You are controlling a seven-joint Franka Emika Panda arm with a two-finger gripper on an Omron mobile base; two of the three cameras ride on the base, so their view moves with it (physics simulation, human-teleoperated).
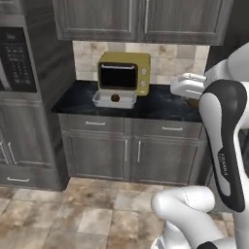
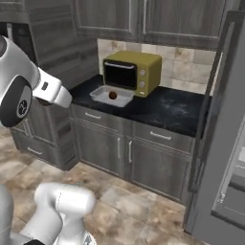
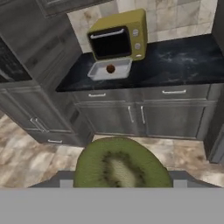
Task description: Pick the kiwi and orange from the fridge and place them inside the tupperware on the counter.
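We see the kiwi (image 3: 121,164) right at the tool in the hand view, its green cut face with pale core turned toward the camera, and we judge the tool to be pinching it between its tips. It looks small and light, but soft-fleshed and probably slick on the cut side, so we would grip across the skin-covered flanks with gentle pressure, not on the wet face. Ahead, the tupperware (image 3: 99,74) sits on the surface (image 3: 175,61) just in front of the yellow microwave (image 3: 117,37), with a small dark round item (image 3: 110,68) already inside it.
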